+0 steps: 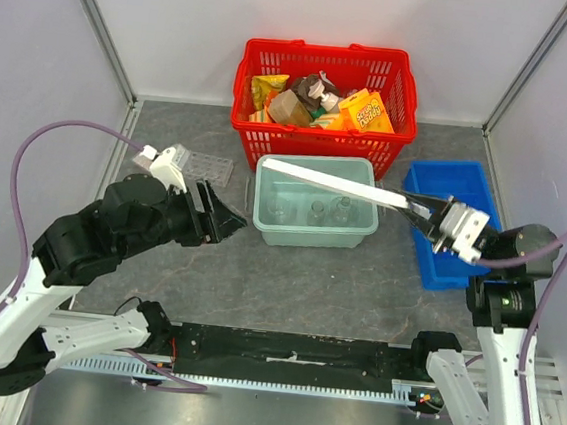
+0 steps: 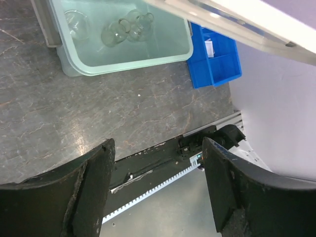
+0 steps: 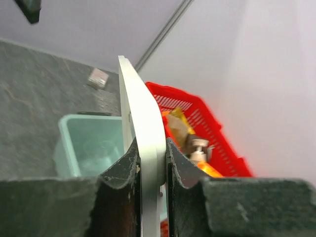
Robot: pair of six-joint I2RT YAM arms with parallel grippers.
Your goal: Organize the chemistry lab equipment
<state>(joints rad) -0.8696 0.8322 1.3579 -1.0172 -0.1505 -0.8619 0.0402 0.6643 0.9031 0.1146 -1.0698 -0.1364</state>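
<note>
A pale green bin (image 1: 263, 221) in the middle of the table holds three clear glass flasks (image 1: 314, 212); the left wrist view shows them too (image 2: 117, 32). My right gripper (image 1: 426, 214) is shut on the edge of a flat white lid (image 1: 327, 182), held tilted over the bin. The right wrist view shows the lid (image 3: 143, 123) pinched between both fingers of that gripper (image 3: 152, 163). My left gripper (image 1: 221, 217) stands open and empty just left of the bin, above the table (image 2: 155, 187). A clear multi-well plate (image 1: 207, 168) lies behind it.
A red mesh basket (image 1: 271, 131) with snack packs (image 1: 366, 110) stands at the back. A blue compartment tray (image 1: 448, 178) lies under the right arm, with a small white item (image 2: 210, 48) in it. The frame rail (image 1: 289, 359) runs along the near edge.
</note>
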